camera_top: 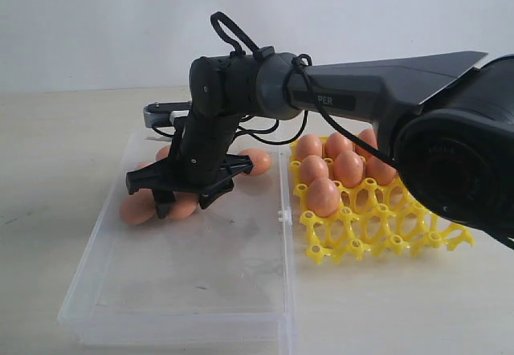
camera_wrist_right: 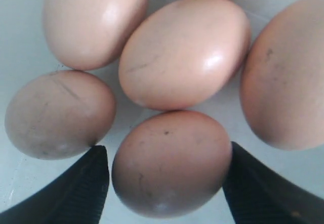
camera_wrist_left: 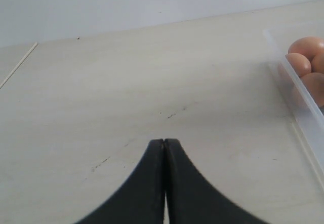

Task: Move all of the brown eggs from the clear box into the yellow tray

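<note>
On the pale tabletop [camera_wrist_left: 126, 92], the shallow transparent plastic clear box [camera_top: 193, 283] is set just beside the bright yellow tray [camera_top: 377, 228] of open lattice cups. The box is judged light, so a sideways drag from the arm could shove it against the tray and unseat the eggs already cupped [camera_top: 325, 197] at the tray's far side. The black right gripper [camera_top: 186, 199] is positioned low in the box's far end, jaws spread wide, nothing gripped yet. One smooth orange-brown oval egg [camera_wrist_right: 171, 163] is bracketed between its fingers; whether the pads touch it cannot be told. The other brown eggs [camera_wrist_right: 185, 51] are packed close around it, at least one touching. A neighbour just beside one finger could be clipped on closing, so the target gets rolled off line or two eggs get wedged. The smooth curved shell is expected to squirt out under an off-centre pinch, and too hard a squeeze risks a crack. Touching neighbours are likely to be set rolling by any lift. The black left gripper [camera_wrist_left: 164, 143] is parked over bare table outside the box, fingers pressed together on nothing; no hazard is expected there.
</note>
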Robot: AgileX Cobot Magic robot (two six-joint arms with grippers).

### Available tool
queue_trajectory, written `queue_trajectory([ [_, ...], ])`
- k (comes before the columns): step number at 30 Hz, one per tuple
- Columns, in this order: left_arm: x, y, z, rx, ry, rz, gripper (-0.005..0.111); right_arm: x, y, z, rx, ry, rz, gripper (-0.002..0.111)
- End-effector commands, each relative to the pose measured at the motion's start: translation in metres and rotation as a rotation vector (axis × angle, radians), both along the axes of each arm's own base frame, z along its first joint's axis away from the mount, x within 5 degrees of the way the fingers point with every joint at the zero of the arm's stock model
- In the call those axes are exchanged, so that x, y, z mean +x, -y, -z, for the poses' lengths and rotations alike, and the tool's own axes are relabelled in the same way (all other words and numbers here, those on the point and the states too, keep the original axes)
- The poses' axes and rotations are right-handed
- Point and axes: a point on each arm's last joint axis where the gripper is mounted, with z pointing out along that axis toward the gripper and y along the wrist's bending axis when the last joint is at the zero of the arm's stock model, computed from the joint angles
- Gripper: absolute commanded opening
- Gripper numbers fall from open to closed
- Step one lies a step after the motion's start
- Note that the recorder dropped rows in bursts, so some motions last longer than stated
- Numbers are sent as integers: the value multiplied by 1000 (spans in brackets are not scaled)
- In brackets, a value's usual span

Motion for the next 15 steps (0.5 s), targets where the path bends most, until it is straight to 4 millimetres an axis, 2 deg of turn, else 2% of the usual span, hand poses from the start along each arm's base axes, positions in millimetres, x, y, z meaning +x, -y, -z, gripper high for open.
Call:
queue_trajectory([
  [1,0,0,-2,-5,16,-3,0,5,3,2,8,9,14,62],
  [13,0,0,-2,-5,16,-3,0,14,6,1,42,47,65,62],
  [15,0,0,-2,-5,16,-3,0,16,7,1,46,45,73,58],
])
